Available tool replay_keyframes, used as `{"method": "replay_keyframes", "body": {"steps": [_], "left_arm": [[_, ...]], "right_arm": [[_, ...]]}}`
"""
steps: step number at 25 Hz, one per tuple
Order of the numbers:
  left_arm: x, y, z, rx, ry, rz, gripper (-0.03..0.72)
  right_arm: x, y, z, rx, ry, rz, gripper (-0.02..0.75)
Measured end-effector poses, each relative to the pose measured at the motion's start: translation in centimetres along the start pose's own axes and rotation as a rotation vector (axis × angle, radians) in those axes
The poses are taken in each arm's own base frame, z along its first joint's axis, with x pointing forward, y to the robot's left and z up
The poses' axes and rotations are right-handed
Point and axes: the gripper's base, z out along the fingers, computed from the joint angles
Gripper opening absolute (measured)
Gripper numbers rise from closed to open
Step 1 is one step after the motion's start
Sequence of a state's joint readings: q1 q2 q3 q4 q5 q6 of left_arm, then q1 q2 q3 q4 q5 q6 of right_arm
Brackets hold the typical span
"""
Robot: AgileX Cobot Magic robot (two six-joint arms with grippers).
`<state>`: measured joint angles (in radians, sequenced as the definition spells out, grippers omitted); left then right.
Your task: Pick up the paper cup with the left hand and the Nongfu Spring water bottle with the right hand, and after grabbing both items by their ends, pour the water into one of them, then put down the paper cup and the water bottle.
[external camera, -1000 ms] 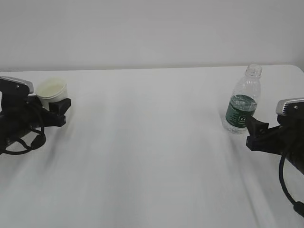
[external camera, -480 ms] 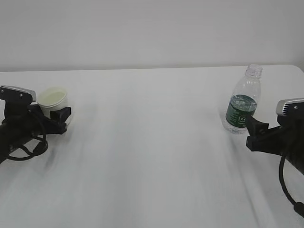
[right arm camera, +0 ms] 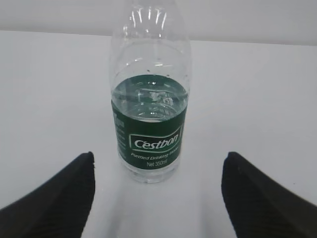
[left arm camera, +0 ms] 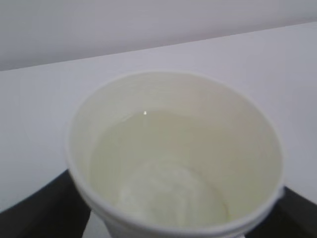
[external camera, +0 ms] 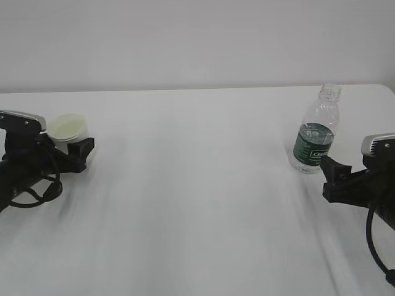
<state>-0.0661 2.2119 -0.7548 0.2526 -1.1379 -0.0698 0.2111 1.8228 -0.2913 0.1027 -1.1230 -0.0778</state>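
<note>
The white paper cup (external camera: pixel 66 127) sits at the far left between the fingers of my left gripper (external camera: pixel 74 143), its rim level. In the left wrist view the cup (left arm camera: pixel 173 99) fills the frame and holds clear water (left arm camera: pixel 148 153). A black finger (left arm camera: pixel 34 215) stands beside each side of the cup, with a strip of table showing between the left one and the wall, so the jaws are open. The Cestbon water bottle (external camera: pixel 316 139) stands upright at the right, about half full (right arm camera: pixel 150 101). My right gripper (external camera: pixel 332 172) is open just short of it (right arm camera: pixel 158 163).
The white table (external camera: pixel 197 185) runs back to a pale wall. Its far edge lies just behind the cup and the bottle, and its right corner is close to the bottle.
The cup came down with my left gripper and now stands upright. My right gripper has drawn back a little from the bottle, which has not moved.
</note>
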Motion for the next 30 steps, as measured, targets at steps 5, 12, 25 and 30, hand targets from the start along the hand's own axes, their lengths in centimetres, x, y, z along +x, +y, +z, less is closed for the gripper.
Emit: {"method": "replay_keyframes", "body": {"steps": [5, 12, 25, 30], "left_arm": [[0.0, 0.1, 0.0, -0.01, -0.001, -0.005, 0.643], [-0.3, -0.3, -2.1, -0.014, 0.022, -0.013, 0.642], [-0.7, -1.4, -6.5, -0.012, 0.072, -0.025, 0.628], [-1.0, -1.7, -8.1, -0.011, 0.079, -0.026, 0.62]], "right_arm": [[0.0, 0.0, 0.0, 0.0, 0.0, 0.0, 0.593], [0.0, 0.0, 0.0, 0.0, 0.002, 0.001, 0.593], [1.3, -0.1, -1.7, -0.001, 0.05, -0.006, 0.593], [1.6, -0.2, -2.4, -0.001, 0.063, -0.007, 0.593]]}}
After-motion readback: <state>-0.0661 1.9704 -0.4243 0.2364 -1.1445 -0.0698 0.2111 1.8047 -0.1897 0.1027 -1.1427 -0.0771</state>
